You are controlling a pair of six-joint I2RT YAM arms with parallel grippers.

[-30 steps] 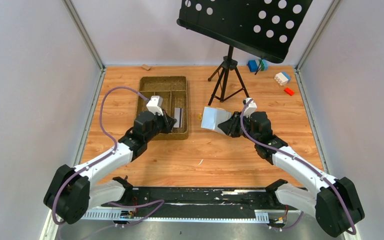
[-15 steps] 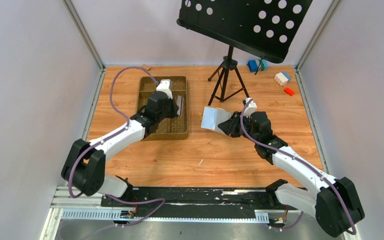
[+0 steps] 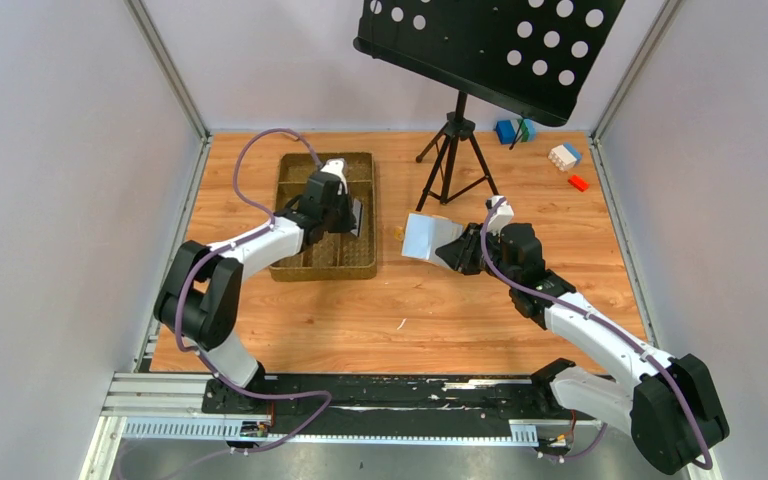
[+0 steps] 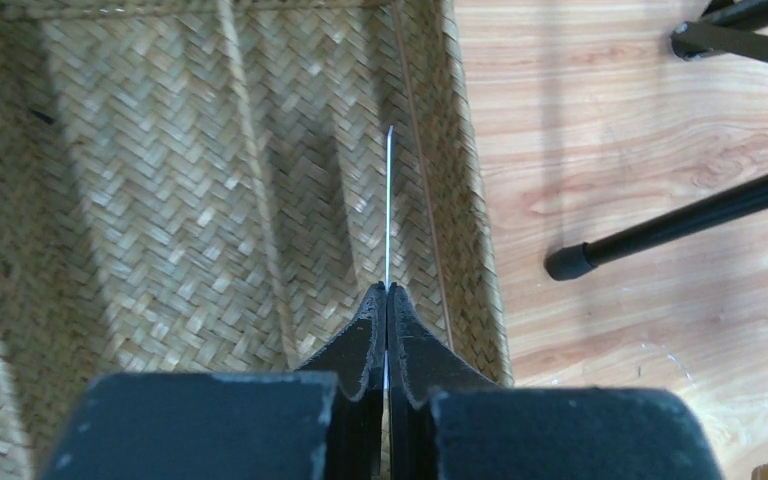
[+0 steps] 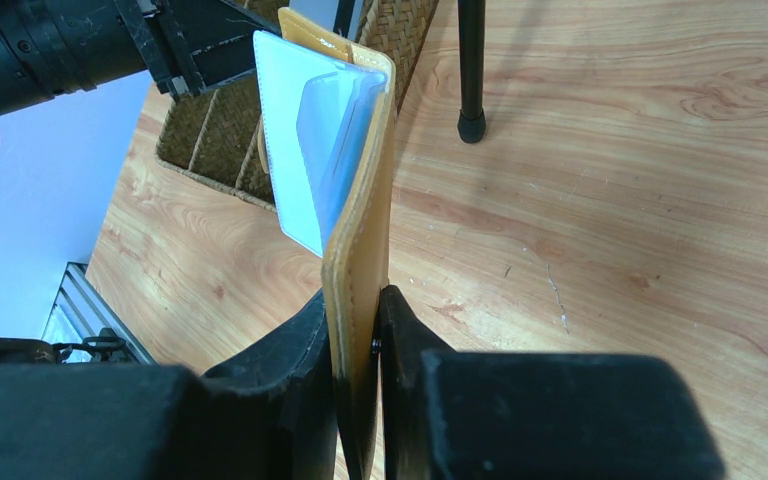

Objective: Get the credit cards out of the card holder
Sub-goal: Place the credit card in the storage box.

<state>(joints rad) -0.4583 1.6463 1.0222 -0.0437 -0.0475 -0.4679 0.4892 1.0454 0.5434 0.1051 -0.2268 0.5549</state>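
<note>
Left gripper (image 4: 387,300) reached deeper over tray (image 4: 140,180) | clamped tight on credit card (image 4: 388,200), edge-on, long axis pointing away above rightmost compartment | right gripper (image 5: 358,320) pinched open card holder (image 5: 360,220)

R gripper (image 5: 357,305) clamps yellow card holder (image 5: 362,200) upright on edge, open w/ pale inside facing woven tray (image 5: 205,150).

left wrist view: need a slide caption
Left claw pinching a thin card edge-on above the woven tray
</note>
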